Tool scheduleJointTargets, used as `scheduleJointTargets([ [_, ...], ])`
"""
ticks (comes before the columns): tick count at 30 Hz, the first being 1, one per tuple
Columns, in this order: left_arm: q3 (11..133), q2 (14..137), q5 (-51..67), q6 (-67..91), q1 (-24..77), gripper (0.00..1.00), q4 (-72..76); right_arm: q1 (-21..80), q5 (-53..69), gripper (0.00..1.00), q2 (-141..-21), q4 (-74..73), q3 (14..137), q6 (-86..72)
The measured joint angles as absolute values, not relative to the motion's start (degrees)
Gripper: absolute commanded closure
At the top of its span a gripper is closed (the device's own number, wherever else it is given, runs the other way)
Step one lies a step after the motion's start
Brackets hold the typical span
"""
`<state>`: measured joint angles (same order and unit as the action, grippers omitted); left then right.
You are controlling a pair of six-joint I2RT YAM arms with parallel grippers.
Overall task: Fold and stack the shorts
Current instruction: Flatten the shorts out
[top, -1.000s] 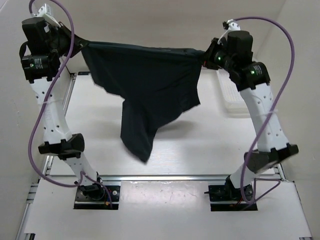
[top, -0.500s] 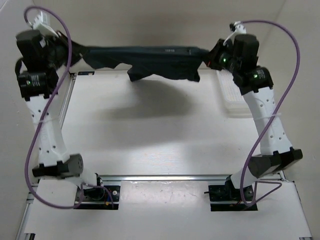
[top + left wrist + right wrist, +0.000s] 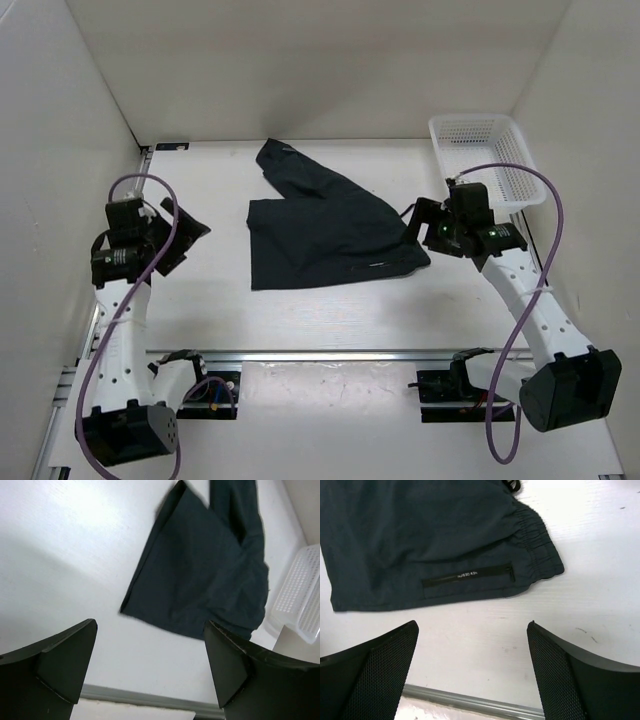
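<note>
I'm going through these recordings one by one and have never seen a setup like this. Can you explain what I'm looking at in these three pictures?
These are two white robot arms bolted to the near edge of a table, each ending in a two-finger gripper. The wide picture comes from a fixed camera above and behind them: the left gripper is on the left, the right gripper on the right. The other two come from cameras on the wrists; the dark shapes at the bottom are each gripper's own fingers. A pair of dark navy shorts lies spread on the table between the arms. A white mesh basket sits at the far right corner. Both grippers are open and hold nothing.
</note>
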<state>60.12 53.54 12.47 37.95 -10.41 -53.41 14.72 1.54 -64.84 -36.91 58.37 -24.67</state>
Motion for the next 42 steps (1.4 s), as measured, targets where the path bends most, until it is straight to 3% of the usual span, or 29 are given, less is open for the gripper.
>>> scheduleJointTargets([
  [5,69.4,60.5,10.4,36.1,-9.7,0.25,-50.9,14.6,-1.0,0.13,-66.2,-39.3,61.6,-25.1],
  [7,71.1,63.5,10.1,35.0,-8.5,0.25,-49.9,14.5,-1.4,0.13,-68.6,-39.8,63.3,-25.4],
  [8,71.3,65.5,9.9,34.3,-7.5,0.21,-49.7,14.2,-1.4,0.13,-70.0,-39.8,63.7,-25.5],
  [9,71.1,67.4,9.8,33.9,-6.3,0.12,-49.6,14.0,-1.3,0.11,-71.3,-39.9,63.8,-25.7],
  [12,67.4,72.4,9.6,33.8,-1.9,0.02,-49.4,11.2,0.7,0.09,-74.7,-40.5,63.0,-26.9],
  [18,56.8,81.4,10.0,37.2,10.2,0.01,-49.5,0.4,10.4,0.08,-78.7,-37.6,56.2,-30.6],
  [24,55.7,88.1,8.7,41.4,15.8,0.01,-47.5,-0.3,16.4,0.12,-85.4,-33.1,54.6,-33.6],
  [28,55.7,92.9,7.7,42.6,15.9,0.08,-45.0,-0.3,18.2,0.16,-90.1,-29.8,54.6,-35.0],
  [32,57.8,98.2,7.2,43.2,15.9,0.31,-45.4,-0.3,18.2,0.23,-93.6,-28.0,54.6,-35.8],
  [33,58.3,98.6,7.2,43.2,16.0,0.47,-45.2,-0.3,18.2,0.27,-94.3,-27.6,54.6,-35.9],
  [35,59.2,99.6,6.8,43.2,16.3,0.66,-44.3,-0.3,18.2,0.32,-95.5,-26.8,54.6,-35.9],
  [37,60.0,100.6,6.6,42.9,16.3,0.9,-44.0,-0.3,18.2,0.52,-96.5,-25.8,54.6,-35.9],
  [38,60.4,101.0,6.7,42.8,16.3,0.9,-43.8,-0.3,18.2,0.64,-97.0,-25.2,54.5,-36.0],
  [39,60.8,101.2,6.7,42.5,16.1,0.9,-43.7,-0.3,18.2,0.84,-97.5,-24.7,54.5,-35.8],
  [41,61.9,101.4,6.7,41.9,15.7,0.9,-43.7,-0.3,18.3,1.0,-98.7,-23.7,54.5,-36.3],
  [42,62.7,101.4,6.6,41.6,15.2,0.9,-44.0,-0.3,18.4,1.0,-99.1,-23.5,54.5,-36.2],
])
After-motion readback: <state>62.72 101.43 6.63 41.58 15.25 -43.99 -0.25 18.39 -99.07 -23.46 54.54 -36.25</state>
